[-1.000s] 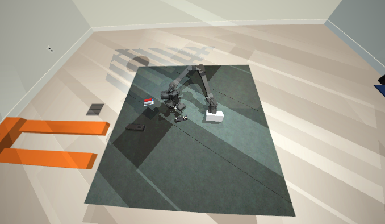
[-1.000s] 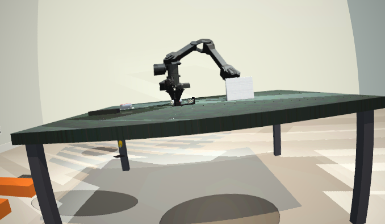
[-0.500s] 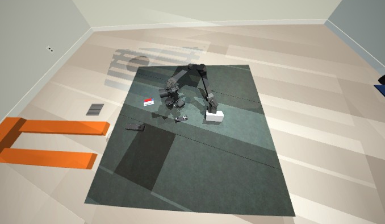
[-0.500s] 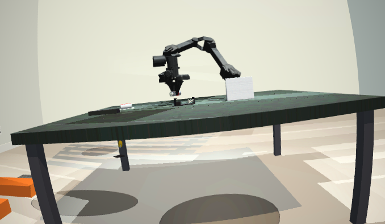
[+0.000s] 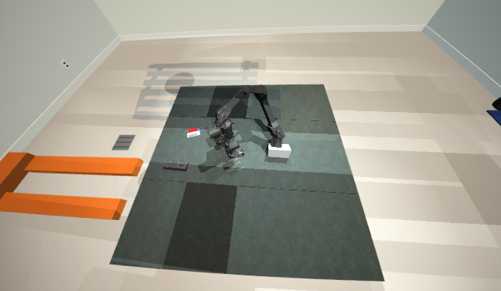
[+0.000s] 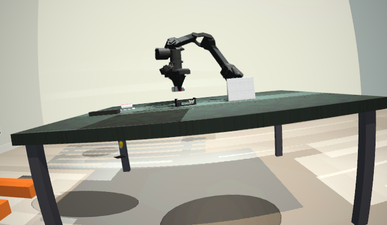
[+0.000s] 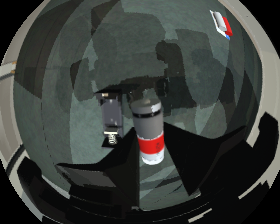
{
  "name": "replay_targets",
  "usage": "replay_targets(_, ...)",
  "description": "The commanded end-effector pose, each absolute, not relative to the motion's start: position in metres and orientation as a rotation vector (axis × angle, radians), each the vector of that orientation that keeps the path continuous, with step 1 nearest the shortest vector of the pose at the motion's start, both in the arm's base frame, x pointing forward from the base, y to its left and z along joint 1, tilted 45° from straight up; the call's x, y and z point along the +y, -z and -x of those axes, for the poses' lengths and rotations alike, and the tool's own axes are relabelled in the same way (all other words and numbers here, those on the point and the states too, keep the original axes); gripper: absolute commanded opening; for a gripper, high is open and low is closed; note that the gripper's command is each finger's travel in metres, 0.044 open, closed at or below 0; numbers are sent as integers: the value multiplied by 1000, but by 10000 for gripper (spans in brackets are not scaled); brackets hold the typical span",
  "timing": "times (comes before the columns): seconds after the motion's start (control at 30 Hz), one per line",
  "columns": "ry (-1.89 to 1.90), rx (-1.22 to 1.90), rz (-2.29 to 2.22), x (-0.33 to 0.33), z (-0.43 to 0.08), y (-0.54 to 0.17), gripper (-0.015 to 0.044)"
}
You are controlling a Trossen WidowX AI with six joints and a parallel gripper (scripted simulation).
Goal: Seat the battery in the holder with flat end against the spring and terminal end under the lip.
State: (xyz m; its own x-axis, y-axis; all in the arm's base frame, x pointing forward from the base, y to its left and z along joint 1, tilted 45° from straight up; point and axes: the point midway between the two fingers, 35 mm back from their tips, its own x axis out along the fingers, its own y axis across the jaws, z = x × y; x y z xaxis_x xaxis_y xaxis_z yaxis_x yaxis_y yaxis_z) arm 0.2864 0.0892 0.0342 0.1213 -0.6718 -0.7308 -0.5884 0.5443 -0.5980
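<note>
A cylindrical battery with a grey body, a red band and a white end (image 6: 178, 89) (image 7: 150, 132) is pinched between the fingers of the black two-fingered claw (image 6: 178, 89) (image 7: 148, 128). It is held above the dark green table (image 5: 295, 229) (image 6: 200, 127) (image 7: 191, 50), lying roughly level in the exterior view and apart from the holder. The small black open-topped holder with a coiled metal spring at one end (image 6: 186, 104) (image 7: 112, 116) is left standing on the table, with nothing seated in it. In the wrist view, the holder is seen just beside the battery. The claw is carried by a black jointed arm (image 5: 268, 108) (image 6: 219, 55), beside whose foot a white block (image 5: 279, 151) (image 6: 241, 89) is placed. Well apart from the holder, a flat dark oblong object (image 5: 176, 165) (image 6: 104, 112) and a small red and white item with a blue spot (image 5: 193, 132) (image 6: 127, 106) (image 7: 221, 23) are also borne by the table.
</note>
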Motion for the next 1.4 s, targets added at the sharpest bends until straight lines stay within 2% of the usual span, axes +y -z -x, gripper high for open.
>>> replay_targets(0.0, 167, 1540, 1031, 108, -267, -18, 87)
replay_targets(0.2, 250, 1516, 946, 123, -250, -7, 87)
replay_targets(1.37, 91, 1292, 928, 96, -261, 23, 87)
